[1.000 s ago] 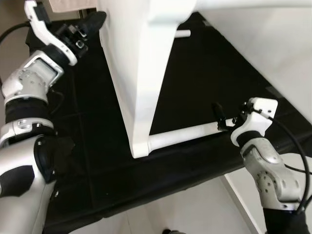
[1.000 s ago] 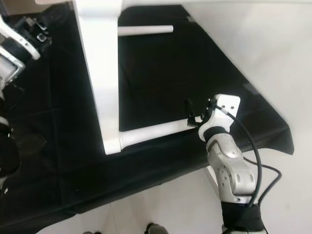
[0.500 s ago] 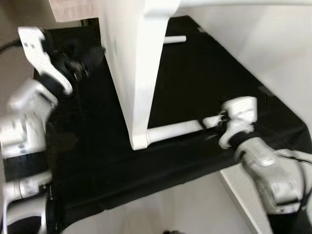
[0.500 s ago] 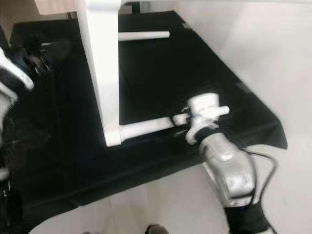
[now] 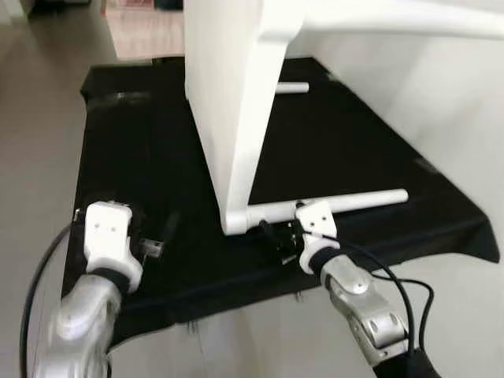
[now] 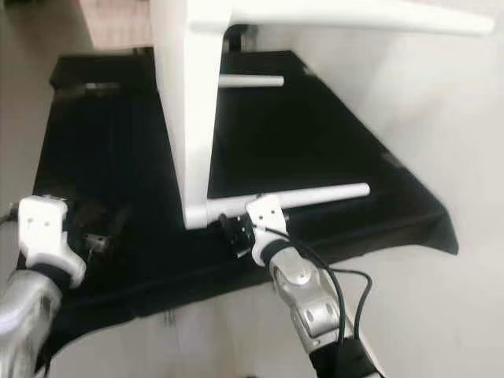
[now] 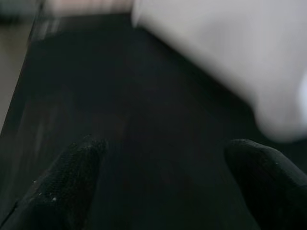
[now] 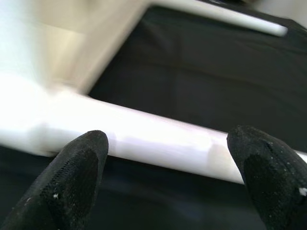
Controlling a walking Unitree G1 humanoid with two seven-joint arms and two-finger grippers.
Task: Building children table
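While spread wide, right hand (image 8: 165, 182) faces white leg (image 8: 158, 143), empty.

The robot has two shiny silver arms with round joints. Each wrist carries a white boxy block. The left gripper (image 5: 161, 240) and right gripper (image 5: 272, 236) have long black fingers with rough, dotted tips (image 8: 79, 175). Thin black cables loop along both arms.
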